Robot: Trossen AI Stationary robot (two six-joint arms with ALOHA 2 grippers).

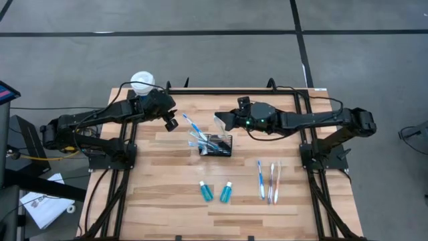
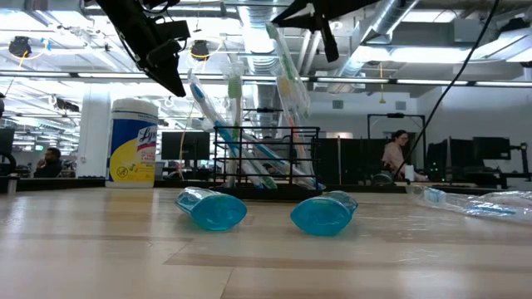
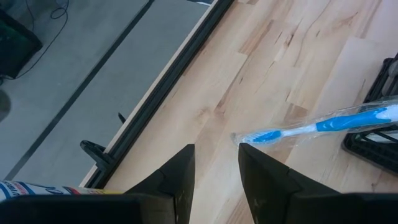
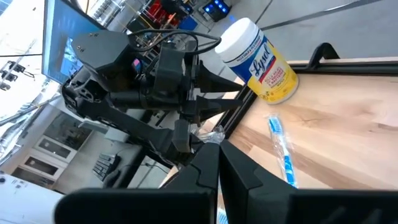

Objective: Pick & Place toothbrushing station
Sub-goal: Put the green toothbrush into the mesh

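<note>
Mid-task, by the look of it: some toothbrushes already standing in the black wire-mesh basket (image 1: 217,144) near the middle of the tabletop (image 1: 160,194), more items not yet loaded. Three wrapped toothbrushes (image 1: 269,181) lying side by side to the basket's front right, two teal tubes (image 1: 215,192) on their sides just in front of the basket. Left gripper (image 1: 172,122) hovering behind and to the left of the basket, fingers (image 3: 177,177) slightly apart and empty, one blue brush head (image 3: 264,135) poking out toward it. Right gripper (image 1: 221,120) raised just behind the basket, fingers pressed together, holding a toothbrush by its clear wrapper.

Next move probably calls for reaching past the basket to the loose brushes or tubes, opening wide, and descending flat.

Open wood all around those items; white-lidded canister (image 1: 142,83) at the far left corner, well clear of the basket.
</note>
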